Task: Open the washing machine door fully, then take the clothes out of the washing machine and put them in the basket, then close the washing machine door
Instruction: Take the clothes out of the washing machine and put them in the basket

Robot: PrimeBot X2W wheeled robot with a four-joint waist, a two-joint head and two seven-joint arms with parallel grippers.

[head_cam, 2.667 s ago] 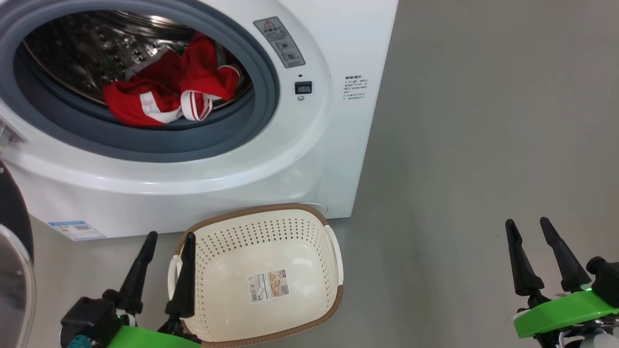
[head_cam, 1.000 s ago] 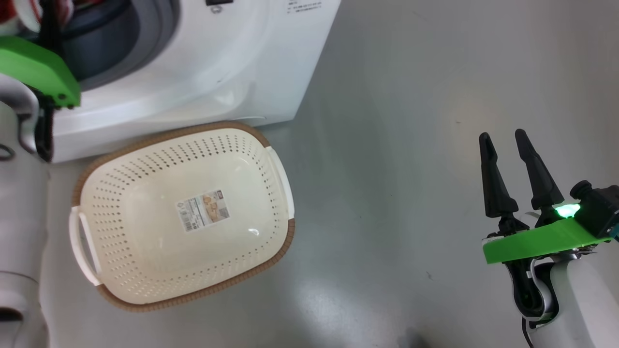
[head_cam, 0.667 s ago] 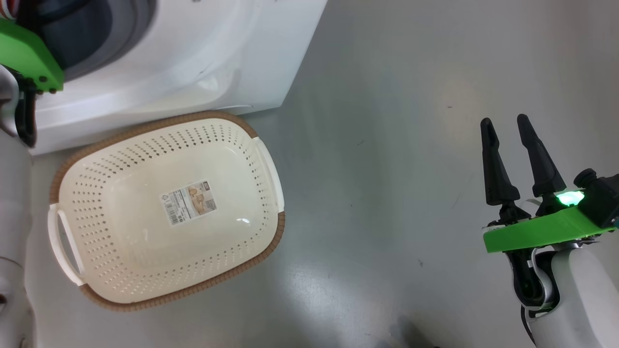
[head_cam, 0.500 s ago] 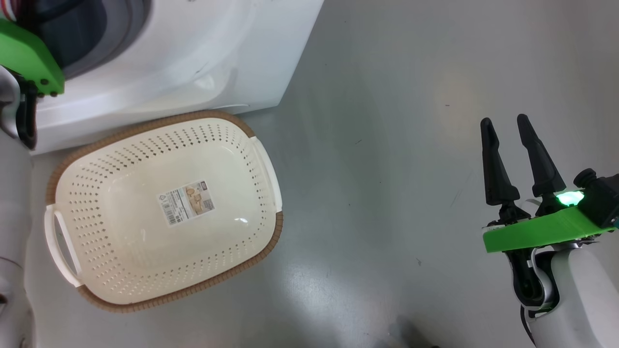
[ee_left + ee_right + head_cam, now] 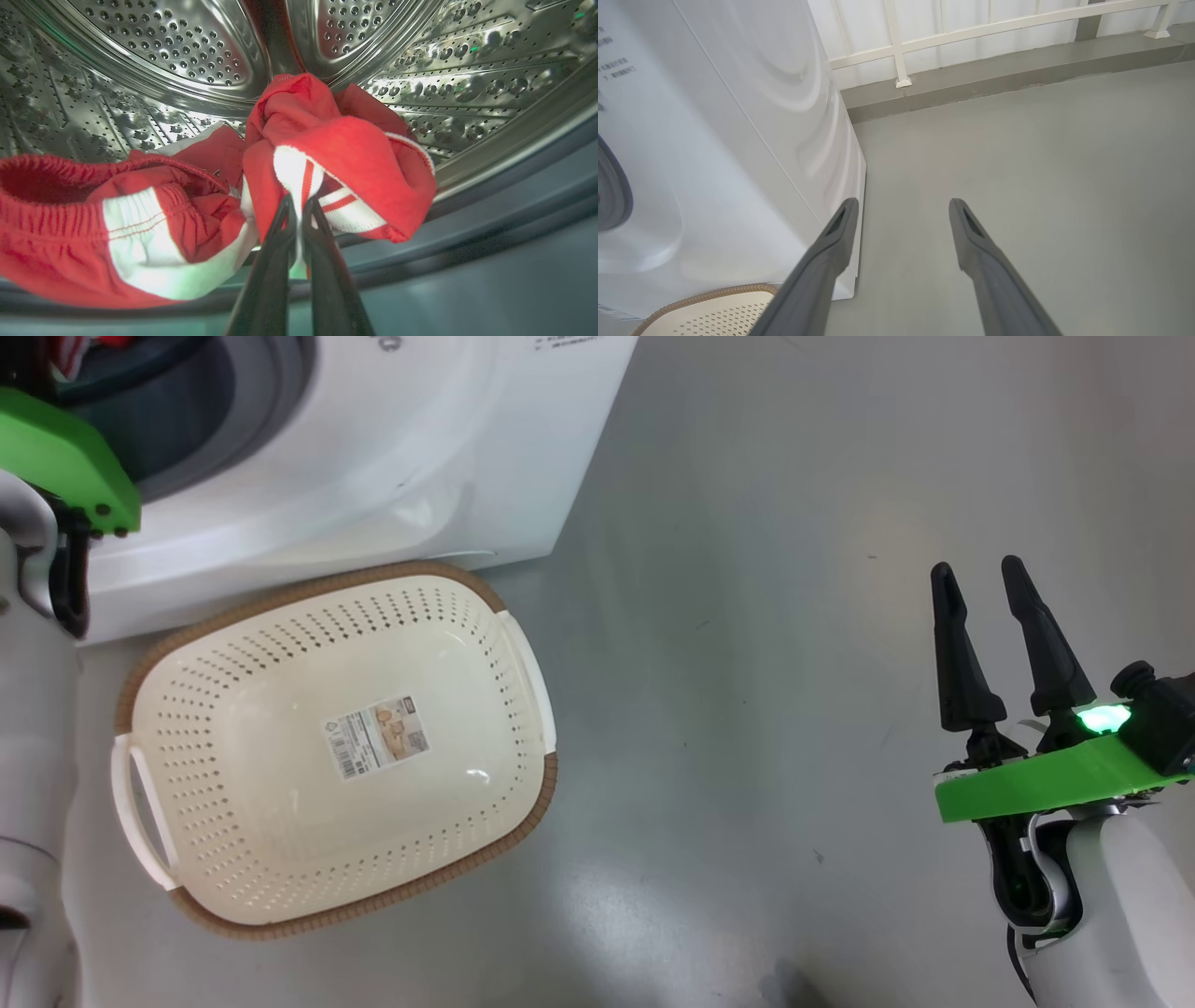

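We see the clothes [image 5: 355,158] lying in the steel drum [image 5: 187,46] of the washing machine [image 5: 420,457], low at its front. The left gripper [image 5: 299,203] has its two fingers pressed together on a white, red-striped edge of one red garment, which bunches up just beyond the fingertips. A second red piece with a white panel [image 5: 140,219] sprawls to the left of those fingers, touching the pinched one. The grey-blue rubber ring [image 5: 490,196] runs below and to the right of the gripper.

In the head view, the left arm's green wrist plate [image 5: 56,448] sits at the machine's mouth. The basket [image 5: 308,586] stands on the grey floor [image 5: 794,663] just in front of the machine, nothing in it but its paper label [image 5: 376,737].

The right gripper [image 5: 977,569] hangs over bare floor, well apart from basket and machine, fingers spread and holding nothing.
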